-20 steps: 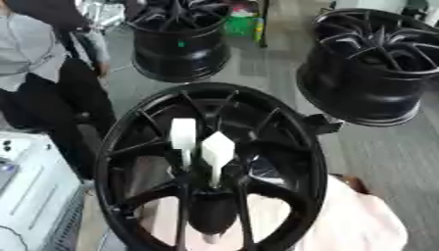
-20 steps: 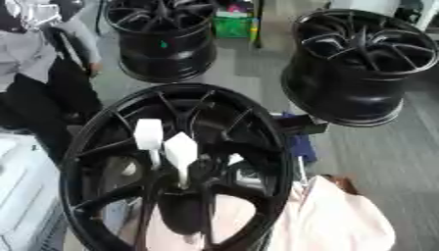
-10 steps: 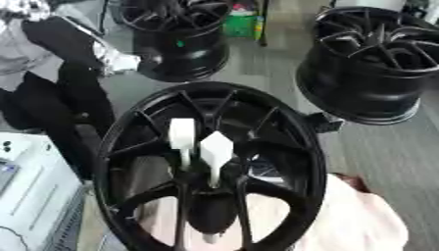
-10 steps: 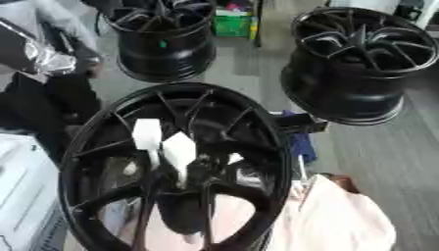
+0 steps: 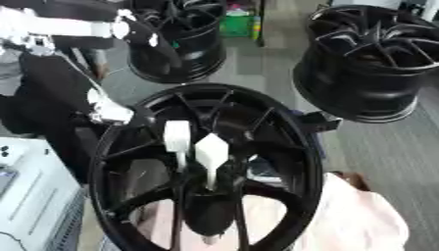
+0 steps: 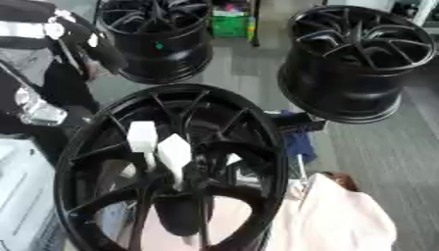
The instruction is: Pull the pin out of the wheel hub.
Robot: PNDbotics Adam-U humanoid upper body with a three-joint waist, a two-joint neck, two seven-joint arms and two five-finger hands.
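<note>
Over the near black wheel, your left hand, open or closed impossible to tell, hangs far-left of the rim, with two white pins upright above the hub, nearer and to its right.

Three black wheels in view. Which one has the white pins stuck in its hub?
The nearest wheel, filling the lower middle of the view. Two white pins stand up from its hub. The far left wheel and far right wheel show none.
</note>
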